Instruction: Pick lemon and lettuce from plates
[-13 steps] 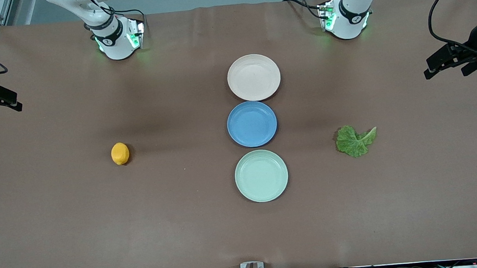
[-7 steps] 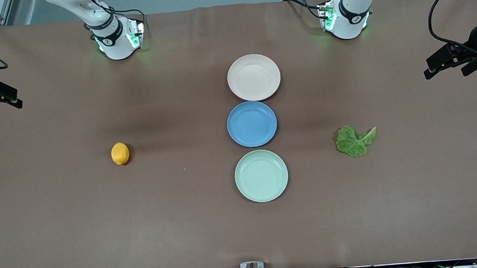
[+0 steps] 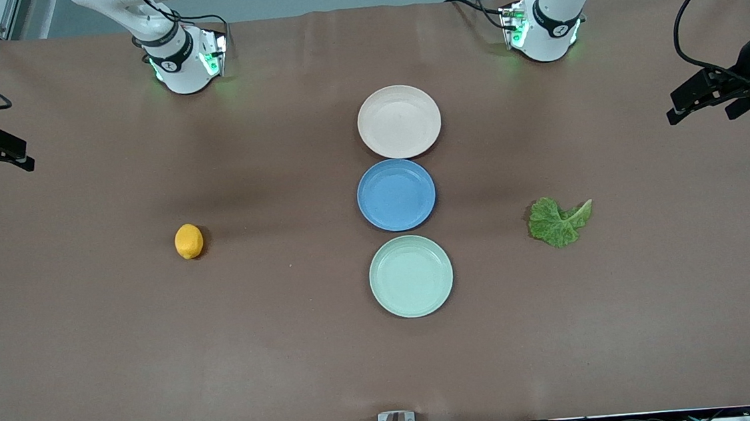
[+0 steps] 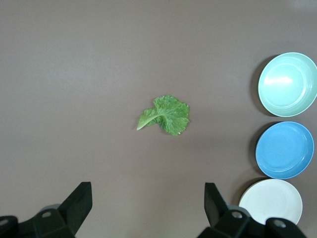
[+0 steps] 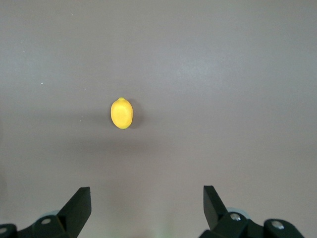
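Note:
The lemon lies on the brown table toward the right arm's end, not on a plate; it also shows in the right wrist view. The lettuce lies on the table toward the left arm's end and shows in the left wrist view. The beige-pink plate and the mint plate hold nothing. My right gripper hangs open and empty high over its end of the table. My left gripper hangs open and empty high over its end.
A blue plate sits between the two pale plates, holding nothing; the three form a row down the table's middle. The arm bases stand along the table edge farthest from the front camera.
My right gripper has shifted slightly outward toward its end of the table. The left gripper, lemon, lettuce and plates have not moved.

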{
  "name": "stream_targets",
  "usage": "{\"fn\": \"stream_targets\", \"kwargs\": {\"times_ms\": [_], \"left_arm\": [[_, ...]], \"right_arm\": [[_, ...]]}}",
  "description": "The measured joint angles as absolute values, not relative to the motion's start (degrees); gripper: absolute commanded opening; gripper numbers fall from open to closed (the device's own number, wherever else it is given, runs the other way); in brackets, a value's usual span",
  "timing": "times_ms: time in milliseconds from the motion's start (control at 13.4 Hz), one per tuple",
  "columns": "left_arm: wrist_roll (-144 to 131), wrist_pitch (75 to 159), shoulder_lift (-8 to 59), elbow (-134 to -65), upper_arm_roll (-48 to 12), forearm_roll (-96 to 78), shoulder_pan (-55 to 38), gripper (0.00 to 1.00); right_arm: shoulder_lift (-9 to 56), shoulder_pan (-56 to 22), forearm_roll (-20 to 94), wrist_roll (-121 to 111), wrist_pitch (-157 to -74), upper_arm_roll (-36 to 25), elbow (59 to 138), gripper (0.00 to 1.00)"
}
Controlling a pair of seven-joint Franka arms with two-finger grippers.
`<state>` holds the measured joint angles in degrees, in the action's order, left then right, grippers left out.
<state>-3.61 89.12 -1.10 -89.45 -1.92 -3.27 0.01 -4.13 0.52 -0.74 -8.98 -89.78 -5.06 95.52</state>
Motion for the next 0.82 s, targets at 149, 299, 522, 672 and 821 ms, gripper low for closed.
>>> {"fn": "stream_targets", "kwargs": {"times_ms": [149, 299, 522, 672, 821], "left_arm": [[-3.6, 89.1, -1.1, -89.4, -2.1, -0.6, 0.0, 1.00], [-3.6, 89.1, -1.1, -89.4, -2.3, 0.3, 0.0, 1.00], [-3.6, 89.1, -1.1, -89.4, -2.4, 0.4, 0.0, 1.00], [-3.6, 89.1, -1.1, -89.4, -2.4, 0.4, 0.0, 1.00], [-3.6, 89.1, -1.1, -89.4, -2.4, 0.4, 0.0, 1.00]], "right_arm": [[-4.1, 0.5, -0.7, -9.0, -90.5, -5.0, 95.5, 1.00], [-4.1, 0.4, -0.7, -9.0, -90.7, -5.0, 95.5, 1.00], [-4.2, 0.4, -0.6, -8.4, -90.6, -5.0, 95.5, 1.00], [-4.2, 0.3, -0.4, -7.3, -90.4, -5.0, 95.5, 1.00], [-4.2, 0.2, -0.4, -7.0, -90.3, -4.9, 95.5, 1.00]]}}
